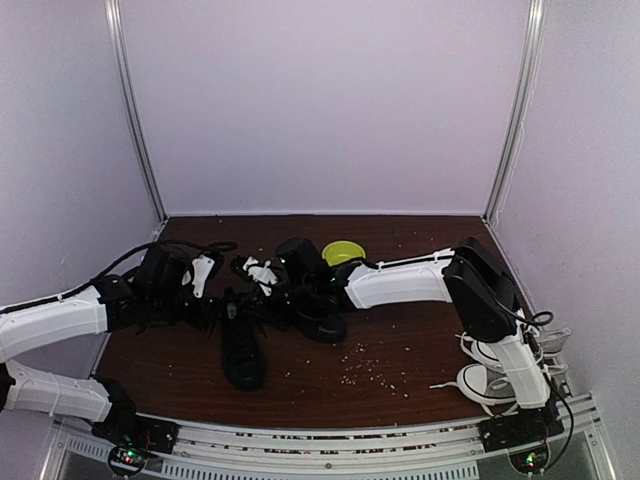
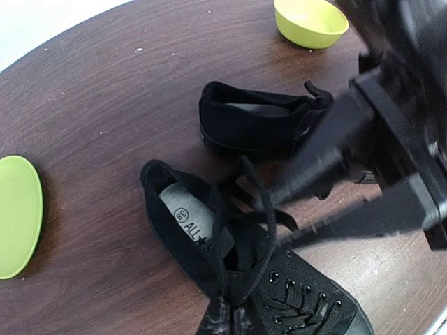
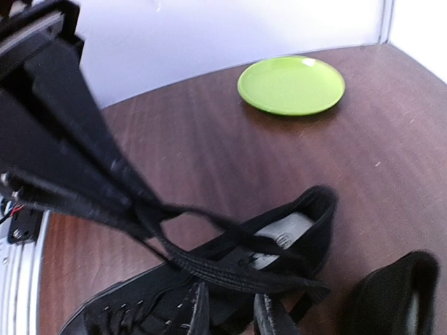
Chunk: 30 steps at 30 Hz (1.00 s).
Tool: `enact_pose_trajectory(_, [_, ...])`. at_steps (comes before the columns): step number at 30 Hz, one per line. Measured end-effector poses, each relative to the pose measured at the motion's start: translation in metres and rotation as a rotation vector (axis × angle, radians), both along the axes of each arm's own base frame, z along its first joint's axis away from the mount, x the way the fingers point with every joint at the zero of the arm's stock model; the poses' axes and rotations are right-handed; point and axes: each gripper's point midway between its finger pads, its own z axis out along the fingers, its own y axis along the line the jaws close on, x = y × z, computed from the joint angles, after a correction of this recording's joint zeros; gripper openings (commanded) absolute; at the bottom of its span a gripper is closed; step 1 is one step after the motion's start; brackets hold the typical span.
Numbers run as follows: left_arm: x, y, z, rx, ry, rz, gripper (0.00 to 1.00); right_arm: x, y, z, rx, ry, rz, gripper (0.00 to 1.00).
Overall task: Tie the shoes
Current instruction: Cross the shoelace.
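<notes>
**Both arms meet over one black shoe, and the left one has the lace**

The two arms reach in from either side and come together near the middle of the dark wooden table (image 1: 400, 330). The shoe being worked on (image 1: 243, 350) stands upright on its sole, toe toward the arms' bases. Its tongue is loose and the printed insole shows in the opening. The second black shoe (image 1: 322, 322) stands just beside it, to the right and a little further back, with the green bowl (image 2: 311, 24) beyond it.

In the right wrist view, the left gripper has its fingers pinched together at the tips on a black lace (image 3: 230, 269). The lace hangs in a loose curve from the fingertips over the shoe's opening.

The right gripper hangs just above the same shoe. Its fingertips stand visibly apart, with a curved strand (image 2: 246, 171) of lace passing between them. The fingers are blurred, and the upper one seems to touch the strand.

A green plate (image 3: 291, 85) lies flat toward the back wall, well apart from the shoes. Grey-and-white sneakers (image 1: 487, 380) with white laces sit at the table's right edge by the right arm's base. Pale crumbs (image 1: 365, 368) are scattered across the wood between the shoes and those sneakers.
</notes>
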Motion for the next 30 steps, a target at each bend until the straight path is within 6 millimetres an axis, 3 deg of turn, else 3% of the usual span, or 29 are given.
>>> enact_pose_trajectory(7, [0.002,0.001,0.0,0.013,-0.012,-0.006,0.0,0.022,0.006,0.02,0.092,-0.157,-0.084,0.28])
enact_pose_trajectory(18, [0.009,-0.003,0.0,0.017,-0.022,-0.025,0.0,-0.002,0.023,0.0,0.104,-0.345,-0.079,0.3])
enact_pose_trajectory(30, [0.013,0.002,0.001,0.022,-0.025,-0.034,0.0,0.02,0.017,0.005,0.106,-0.389,-0.198,0.27])
